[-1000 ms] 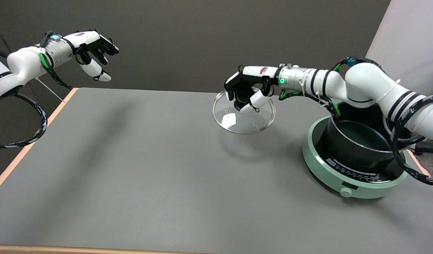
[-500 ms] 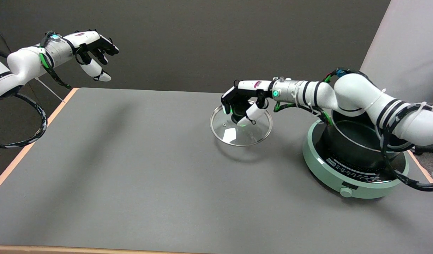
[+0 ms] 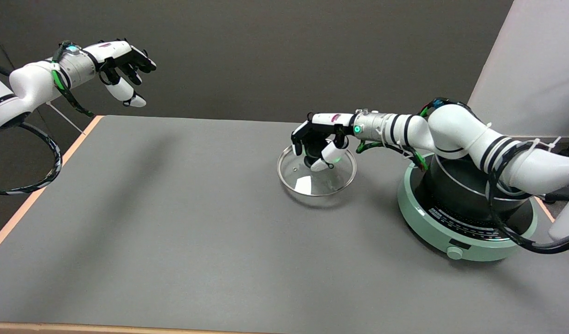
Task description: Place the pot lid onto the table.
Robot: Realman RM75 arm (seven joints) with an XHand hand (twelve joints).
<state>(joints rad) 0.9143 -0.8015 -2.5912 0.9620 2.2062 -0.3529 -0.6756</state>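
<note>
Grey matte desk fills most of view, pale wood-coloured edging along left and near sides. Dark grey-brown wall behind. Lighter whitish panel at upper right. Soft diffuse light, faint shadows on desk surface.

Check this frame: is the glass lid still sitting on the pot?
No: the lid is off the uncovered pot, out over the table to its left, its knob gripped by the right hand.

The right hand grips the knob of the glass lid, which is held just above the tabletop toward its far edge, near the pot on the cooker.
</note>
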